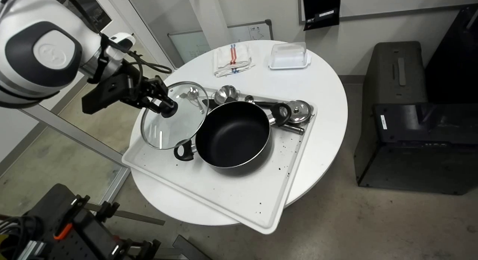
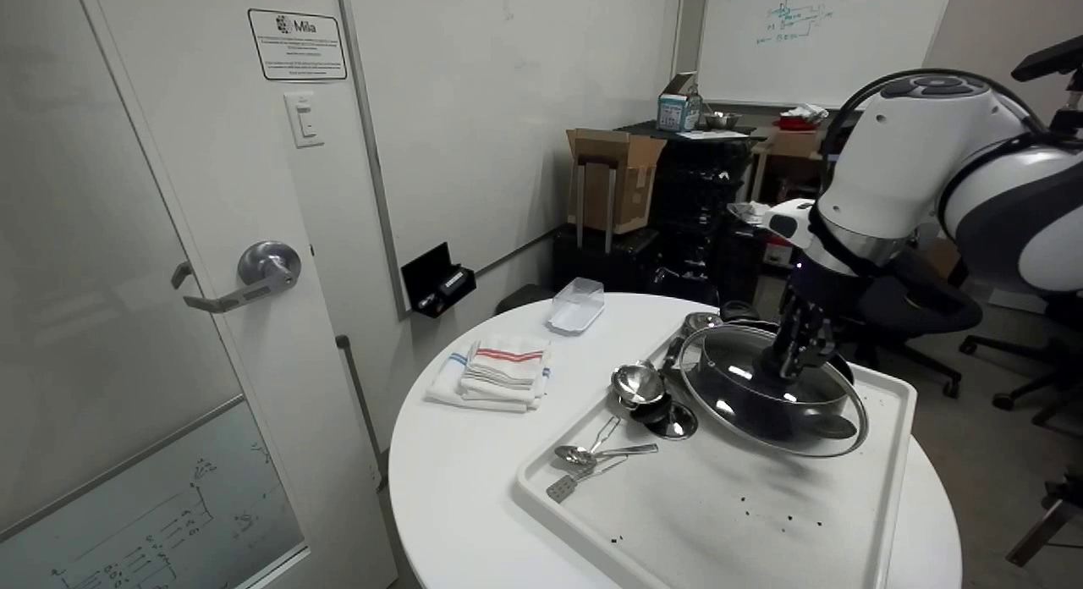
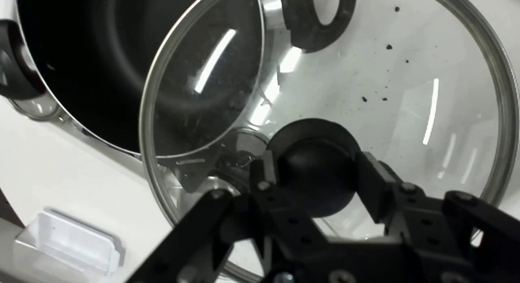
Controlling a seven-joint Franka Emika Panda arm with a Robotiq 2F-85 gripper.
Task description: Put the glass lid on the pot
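The glass lid [image 1: 185, 127], clear with a metal rim and black knob, hangs in my gripper [image 1: 166, 105]. In the wrist view both fingers of the gripper [image 3: 319, 173] are closed around the knob; the lid [image 3: 410, 124] spreads beneath. The pot [image 1: 233, 135], black inside with two black handles, stands uncovered on the white tray. The lid is held above the tray, to one side of the pot, and overlaps one handle in an exterior view. In the wrist view the lid covers part of the pot [image 3: 81, 63]. In an exterior view the lid [image 2: 728, 411] is tilted before the pot.
The tray [image 2: 677, 521] lies on a round white table [image 1: 325, 80]. Shiny utensils [image 2: 584, 458], a metal bowl [image 1: 225, 93] and a small metal lid [image 1: 298, 111] lie around the pot. Folded towels [image 1: 232, 60] and a clear box [image 1: 288, 56] stand behind the tray.
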